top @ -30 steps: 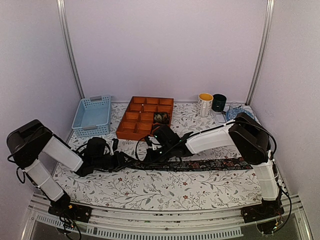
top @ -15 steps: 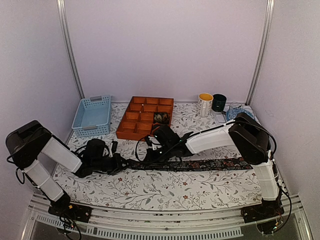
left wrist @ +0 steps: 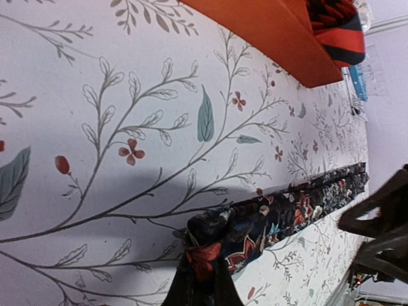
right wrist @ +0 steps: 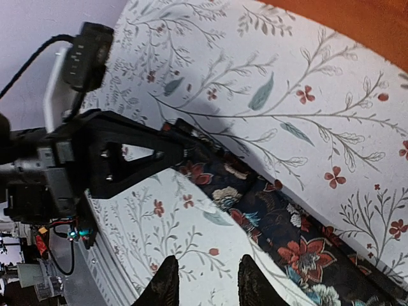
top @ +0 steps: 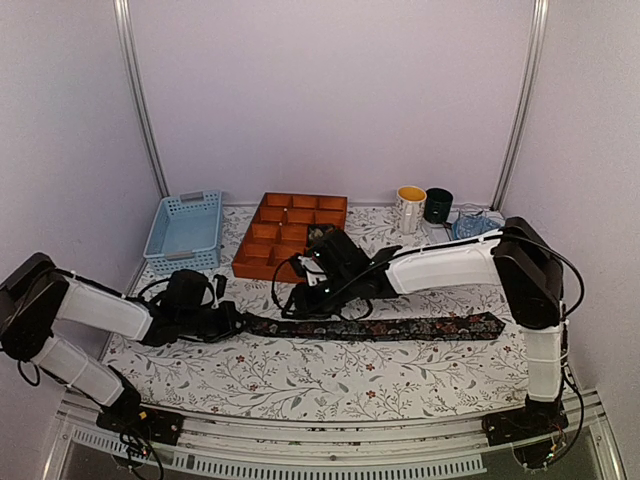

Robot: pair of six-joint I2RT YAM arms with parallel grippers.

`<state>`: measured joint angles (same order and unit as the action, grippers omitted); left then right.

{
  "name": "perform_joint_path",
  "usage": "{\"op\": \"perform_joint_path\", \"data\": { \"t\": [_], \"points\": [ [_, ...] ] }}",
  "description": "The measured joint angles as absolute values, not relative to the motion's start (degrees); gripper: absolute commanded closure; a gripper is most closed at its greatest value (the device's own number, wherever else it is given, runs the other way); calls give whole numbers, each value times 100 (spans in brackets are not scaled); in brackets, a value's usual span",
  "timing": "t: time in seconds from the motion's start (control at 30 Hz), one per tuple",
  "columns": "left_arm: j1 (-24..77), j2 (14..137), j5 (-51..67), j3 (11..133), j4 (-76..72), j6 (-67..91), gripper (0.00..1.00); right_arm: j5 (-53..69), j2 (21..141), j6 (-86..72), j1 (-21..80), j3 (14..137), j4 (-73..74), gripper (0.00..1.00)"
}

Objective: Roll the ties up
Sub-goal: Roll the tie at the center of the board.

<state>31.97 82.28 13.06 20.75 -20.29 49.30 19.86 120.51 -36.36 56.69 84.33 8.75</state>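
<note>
A long dark tie [top: 400, 328] with little flowers on it lies flat in a line across the bench [top: 330, 385]. The left gripper [left wrist: 201, 274] is squeezed tight on the left end of this tie, low down by the bench. The right gripper [right wrist: 207, 266] hangs near the tie, a bit along from that end. Its two fingers are a little way apart and there is nothing between them. Behind the tie sits an orange tray [left wrist: 268, 38] with many little boxes. A red-and-black tie [left wrist: 335, 25] is bunched up in one of them
</note>
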Motion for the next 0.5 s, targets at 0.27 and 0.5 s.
{"op": "perform_joint_path", "data": {
  "t": [0.27, 0.5],
  "points": [
    [3284, 7730, 515, 2604, -631, 4482, 100, 1446, 10156, -3573, 5725, 7599, 816, 68],
    [3496, 7618, -292, 3162, 467, 4099, 100, 714, 9249, -3625, 5760, 6261, 615, 68]
  ]
}}
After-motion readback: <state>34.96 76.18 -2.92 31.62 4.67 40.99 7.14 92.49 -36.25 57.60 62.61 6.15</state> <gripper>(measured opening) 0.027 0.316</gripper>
